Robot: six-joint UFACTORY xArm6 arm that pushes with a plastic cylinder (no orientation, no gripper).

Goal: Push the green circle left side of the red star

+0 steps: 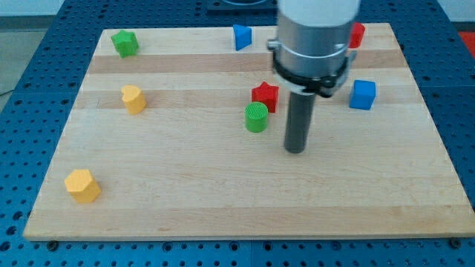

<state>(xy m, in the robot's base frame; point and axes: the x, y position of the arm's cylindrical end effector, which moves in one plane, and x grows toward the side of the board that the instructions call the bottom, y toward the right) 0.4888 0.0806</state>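
A pale wooden worktop (223,200) is seen lying on a blue perforated base (30,44), and small coloured blocks are scattered over it. The green circle (257,117) is found a little right of the view's centre, standing upright with its ribbed top showing. It is placed just below and slightly to the view's left of the red star (265,96), and the two appear to touch or nearly touch; which of these holds cannot be told. No pincer is carried by the arm: it ends in a straight dark rod beneath a grey cylindrical body, so nothing is gripped or held. My tip (296,150) is set down on the worktop to the view's right of the green circle and a little lower, near it but clearly apart from it, and below and to the right of the red star. A blue cube (363,94) is seen further to the view's right, and a red block (358,35) is partly hidden behind the arm near the top edge. A blue block (242,36) lies at the top centre, a green star-like block (125,43) at the top left, a yellow block (133,99) on the left, and another yellow block (82,185) at the lower left.
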